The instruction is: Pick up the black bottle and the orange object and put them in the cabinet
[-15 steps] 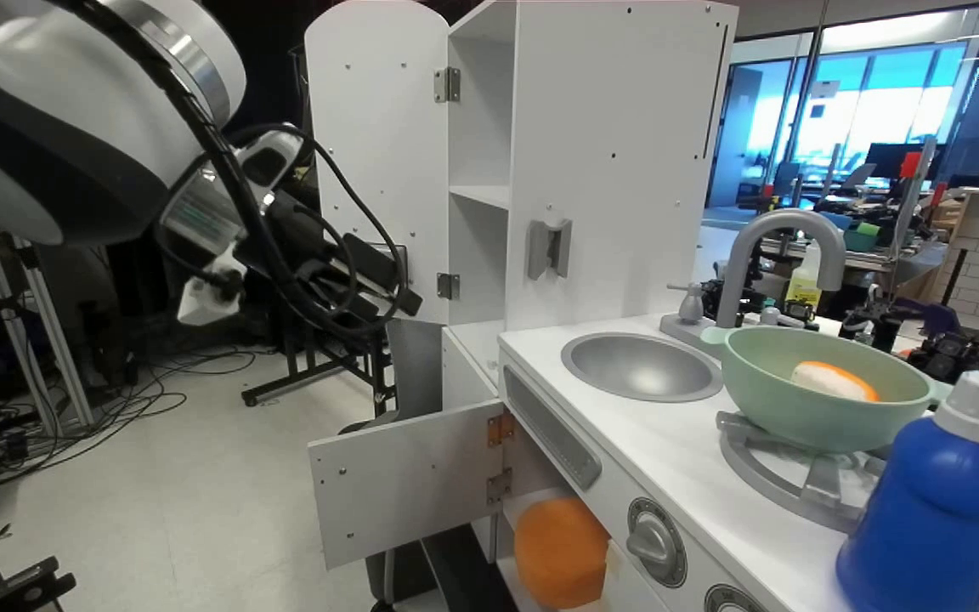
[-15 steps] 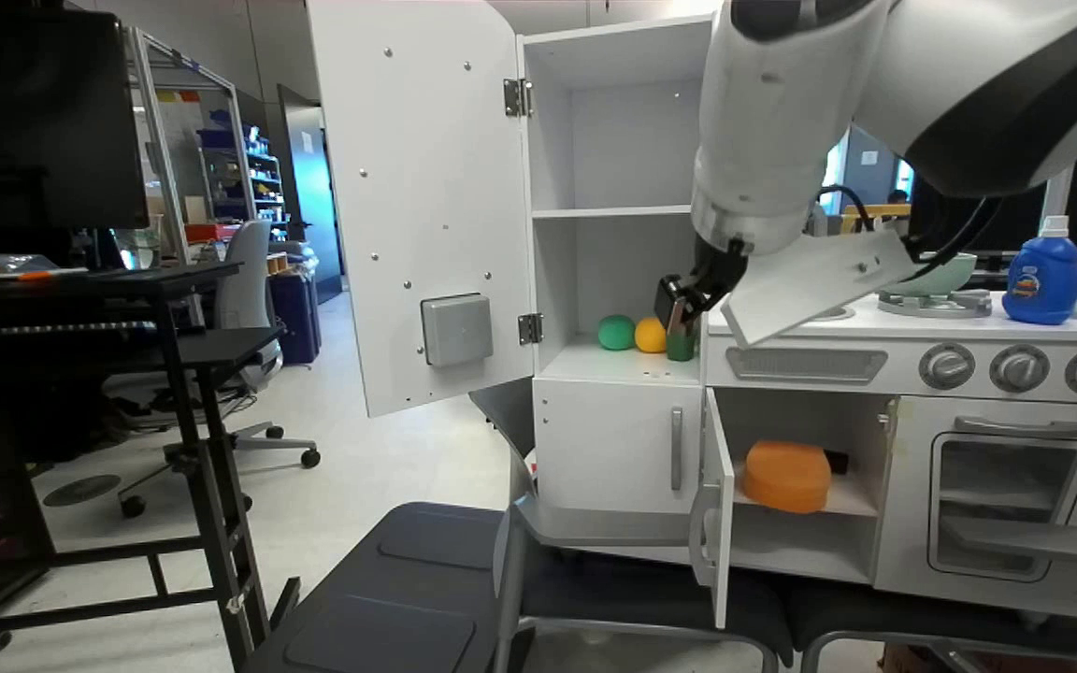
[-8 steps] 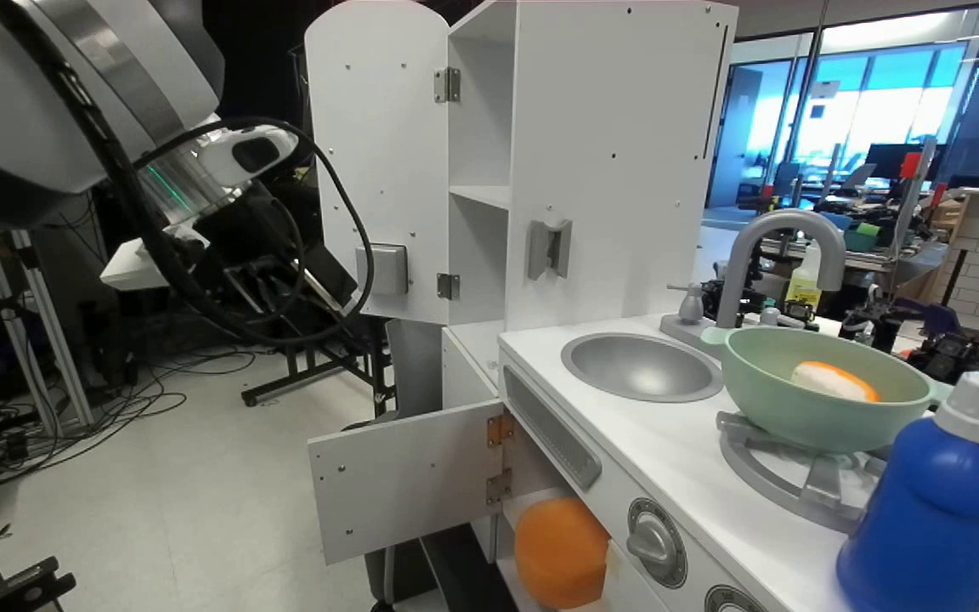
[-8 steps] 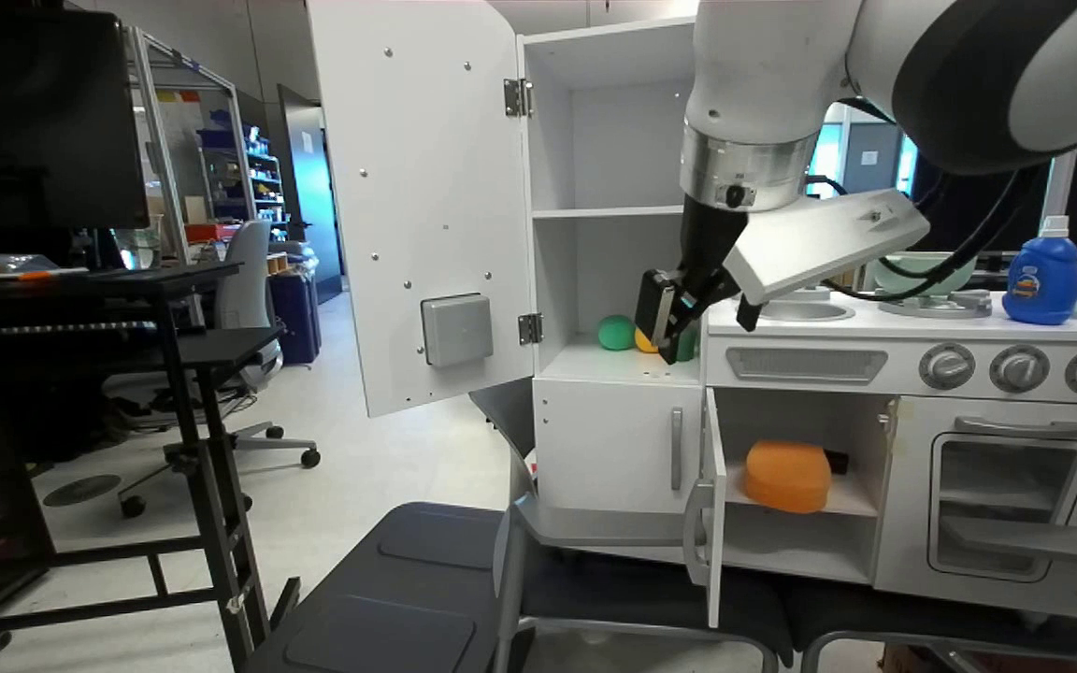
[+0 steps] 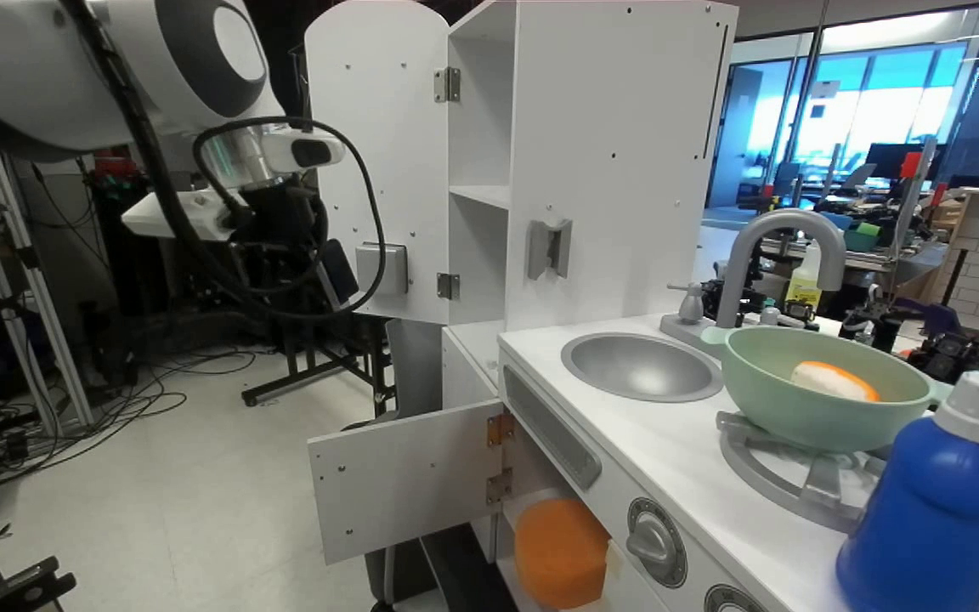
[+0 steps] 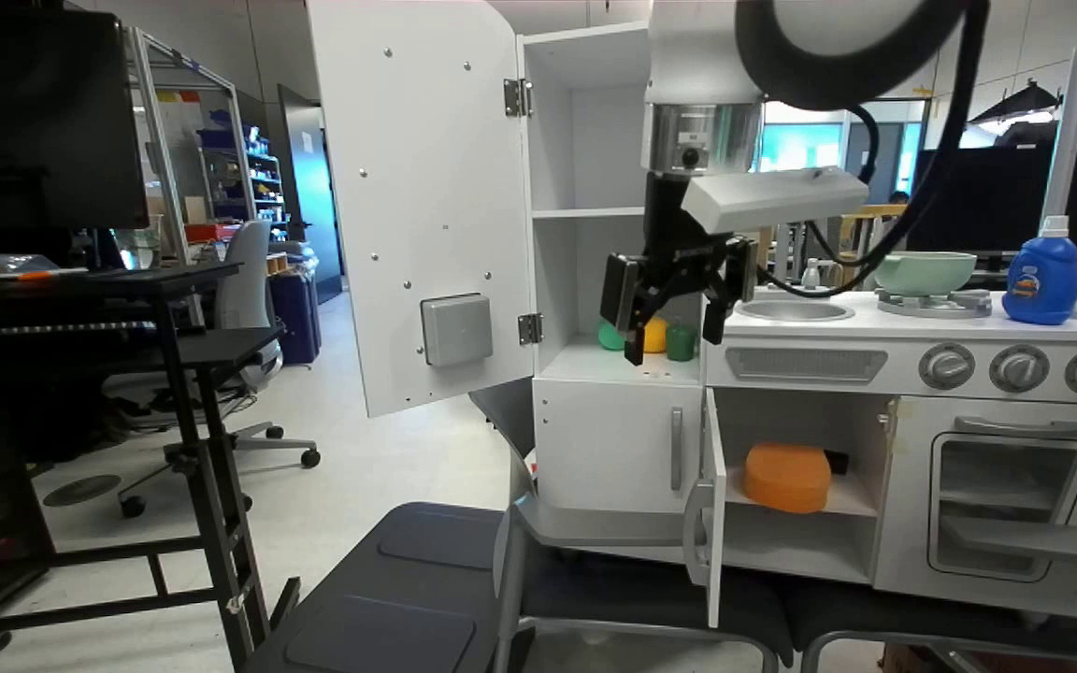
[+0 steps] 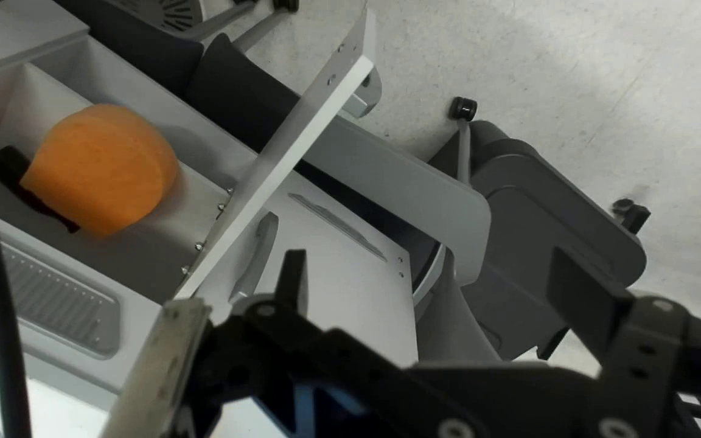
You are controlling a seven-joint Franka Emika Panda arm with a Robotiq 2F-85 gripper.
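Observation:
The orange object (image 6: 786, 477), a smooth bright orange lump, sits on the shelf inside the cabinet (image 6: 786, 553), whose white door (image 6: 713, 505) stands open. It also shows in an exterior view (image 5: 559, 552) and in the wrist view (image 7: 104, 167). A dark item lies behind it, partly hidden; it appears to be the black bottle (image 6: 838, 463), also seen in the wrist view (image 7: 8, 165). My gripper (image 6: 674, 344) is open and empty, pointing down in front of the upper cupboard, above and apart from the door. In the wrist view its fingers (image 7: 429, 267) are wide apart.
The upper cupboard (image 6: 618, 369) is open and holds a green ball (image 6: 610, 336), a yellow-orange ball (image 6: 654, 335) and a green cup (image 6: 681, 342). A blue bottle (image 6: 1043, 276) and a pale green bowl (image 6: 926, 273) stand on the counter. Grey chairs (image 6: 613, 526) stand in front.
My gripper has turned from tilted to pointing straight down and drawn away from the upper cupboard. The lower door shifted very slightly. The orange object has not moved.

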